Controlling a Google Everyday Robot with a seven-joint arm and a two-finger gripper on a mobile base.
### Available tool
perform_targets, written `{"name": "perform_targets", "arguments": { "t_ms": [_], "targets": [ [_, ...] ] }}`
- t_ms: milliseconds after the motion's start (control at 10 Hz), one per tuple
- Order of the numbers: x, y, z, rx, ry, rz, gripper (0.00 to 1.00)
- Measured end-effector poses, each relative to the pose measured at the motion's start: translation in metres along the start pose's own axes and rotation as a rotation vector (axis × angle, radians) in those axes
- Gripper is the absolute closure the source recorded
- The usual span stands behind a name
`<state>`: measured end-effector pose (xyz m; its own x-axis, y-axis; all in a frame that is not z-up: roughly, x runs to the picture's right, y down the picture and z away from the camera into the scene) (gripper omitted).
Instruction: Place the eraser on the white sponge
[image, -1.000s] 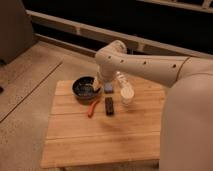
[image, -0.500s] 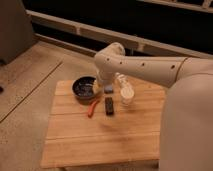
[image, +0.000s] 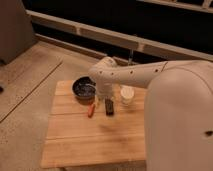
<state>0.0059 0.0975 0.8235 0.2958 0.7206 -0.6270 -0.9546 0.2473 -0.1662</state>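
Camera view, end effector (image: 106, 99) still spread above eraser (image: 109, 107), white sponge (image: 127, 95) unmoved

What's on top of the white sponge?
Nothing sits on the white sponge. The eraser lies on the table beside it, just by the open gripper. Its far side is hidden.

Black eraser (image: 109, 107); white sponge (image: 127, 95); dark bowl (image: 84, 89); orange-red stick (image: 91, 110); gripper (image: 106, 98) over eraser, probably whitish.
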Motion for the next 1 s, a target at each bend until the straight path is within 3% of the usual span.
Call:
{"name": "perform_targets", "arguments": {
  "t_ms": [100, 500, 1000],
  "targets": [
    [0.0, -0.004, 0.02, -0.006, 0.036, 0.03, 0.35],
    [-0.021, -0.015, 0.037, 0.002, 0.059, 0.035, 0.35],
    [-0.027, -0.02, 0.061, -0.003, 0.115, 0.032, 0.35]
  ]
}}
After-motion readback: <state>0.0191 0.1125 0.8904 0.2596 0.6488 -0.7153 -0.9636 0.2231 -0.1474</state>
